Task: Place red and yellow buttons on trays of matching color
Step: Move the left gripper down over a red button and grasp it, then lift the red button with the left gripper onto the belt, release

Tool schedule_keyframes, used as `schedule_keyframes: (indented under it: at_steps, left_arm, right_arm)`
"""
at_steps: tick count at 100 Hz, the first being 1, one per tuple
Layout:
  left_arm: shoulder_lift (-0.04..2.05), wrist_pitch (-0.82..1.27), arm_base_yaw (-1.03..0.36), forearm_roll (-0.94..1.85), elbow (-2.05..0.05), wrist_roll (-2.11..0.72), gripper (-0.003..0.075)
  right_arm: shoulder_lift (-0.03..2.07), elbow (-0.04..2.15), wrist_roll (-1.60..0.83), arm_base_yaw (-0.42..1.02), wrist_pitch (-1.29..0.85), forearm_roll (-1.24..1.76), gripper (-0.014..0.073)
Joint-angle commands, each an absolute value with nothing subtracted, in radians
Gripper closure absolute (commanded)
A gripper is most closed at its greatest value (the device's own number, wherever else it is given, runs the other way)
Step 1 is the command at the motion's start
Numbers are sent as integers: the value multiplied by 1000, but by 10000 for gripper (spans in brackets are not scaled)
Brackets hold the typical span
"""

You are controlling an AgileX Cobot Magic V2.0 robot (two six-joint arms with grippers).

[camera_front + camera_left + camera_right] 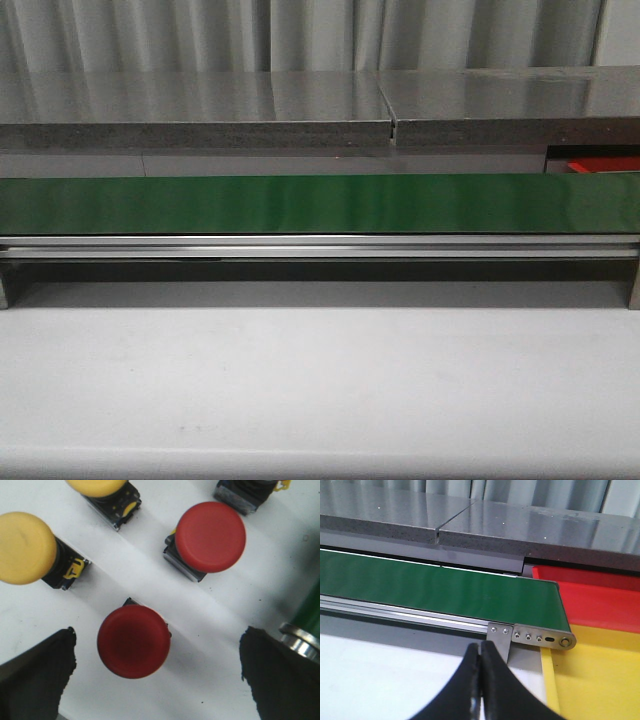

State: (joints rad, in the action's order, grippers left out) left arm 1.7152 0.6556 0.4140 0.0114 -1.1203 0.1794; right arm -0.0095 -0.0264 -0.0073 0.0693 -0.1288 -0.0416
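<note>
In the left wrist view, my left gripper [157, 672] is open above the white surface. A red button [133, 641] sits between its two black fingers, nearer one finger, touching neither. A second red button [210, 536] and two yellow buttons [22, 547] [97, 486] lie beyond it. My right gripper [480, 655] is shut with nothing in it, over the white table near the conveyor's end. The yellow tray [600, 675] and the red tray [592, 597] lie side by side past that end. No gripper shows in the front view.
A green conveyor belt [320, 203] on an aluminium frame crosses the table, with a grey counter [200, 105] behind it. The red tray's corner [605, 166] peeks out at the belt's far right. A dark button base [245, 495] and the belt's roller [300, 640] edge the left wrist view.
</note>
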Motion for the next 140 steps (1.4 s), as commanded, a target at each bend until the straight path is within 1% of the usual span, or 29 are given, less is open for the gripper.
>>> schedule_keyframes:
  at_steps: [1, 33, 38, 43, 50, 64, 70, 71, 76, 87, 114, 126, 140]
  left_arm:
    - [1695, 617, 424, 7, -1151, 178, 80]
    - [1736, 572, 430, 0, -1151, 178, 84]
    - [1738, 568, 430, 0, -1151, 178, 100]
    - [1743, 568, 430, 0, -1151, 178, 135]
    - [1750, 568, 430, 0, -1151, 178, 211]
    - [1760, 569, 430, 0, -1151, 178, 414]
    - [1762, 571, 430, 0, -1151, 178, 521]
    - [1762, 571, 430, 0, -1151, 178, 521]
    - [1762, 573, 430, 0, -1151, 178, 603]
    - [1748, 585, 430, 0, -1151, 176, 737]
    - [1602, 635, 421, 9, -1151, 172, 739]
    - [1523, 655, 387, 9, -1174, 143, 739]
    - [1501, 718, 314, 12, -1276, 111, 739]
  right_arm:
    - [-27, -27, -9, 71, -44, -53, 711]
    - [-27, -27, -9, 71, -44, -53, 711]
    - [-27, -27, -9, 71, -44, -53, 711]
    - [-27, -27, -9, 71, -44, -53, 711]
    - [-27, -27, -9, 71, -44, -53, 711]
    - [-27, -27, -9, 71, -44, -53, 711]
    - [-27, -27, -9, 71, -44, -53, 711]
    - [-27, -27, -9, 71, -44, -53, 711]
    - [-27, -27, -9, 71, -44, -53, 711]
    - [-27, -27, -9, 71, -44, -53, 711]
    - [-27, -27, -9, 71, -44, -53, 711]
    - [-27, -27, -9, 71, -44, -53, 711]
    - [-27, -27, -9, 71, -44, -53, 711]
